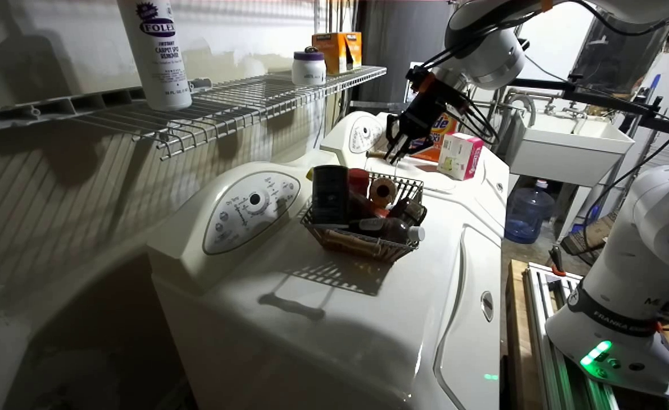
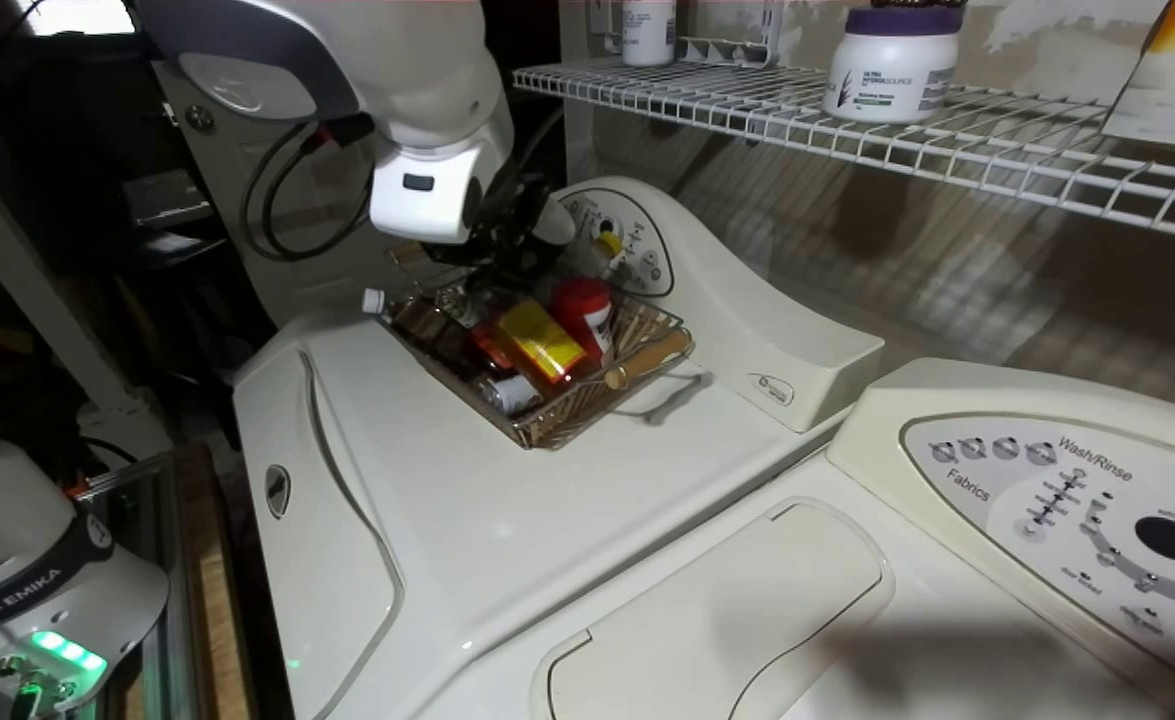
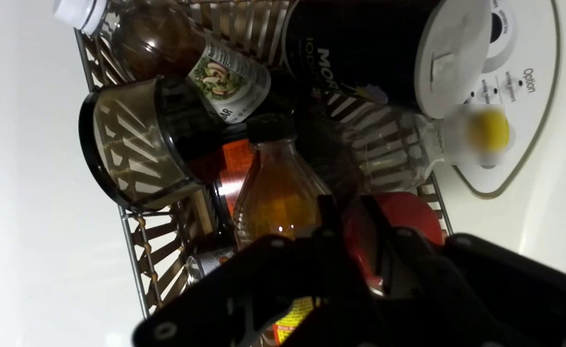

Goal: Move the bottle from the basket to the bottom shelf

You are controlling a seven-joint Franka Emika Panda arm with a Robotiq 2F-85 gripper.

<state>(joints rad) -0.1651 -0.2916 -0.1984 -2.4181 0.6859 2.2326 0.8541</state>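
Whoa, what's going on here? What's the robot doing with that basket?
A robot arm has its gripper over the loaded basket on a white laundry machine. The gripper looks partly open and isn't holding anything. Most likely it's meant to move the white-capped brown bottle to the white wire shelf. That hasn't happened yet: the bottle is lying in the basket with its cap poking out over the edge.

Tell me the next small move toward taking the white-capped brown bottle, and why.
I'd probably shift the tool sideways toward the white-capped bottle before lowering: in the wrist view the tool lines up with the red lid, while the bottle lies off toward the upper left, so going straight down would likely meet the wrong thing.
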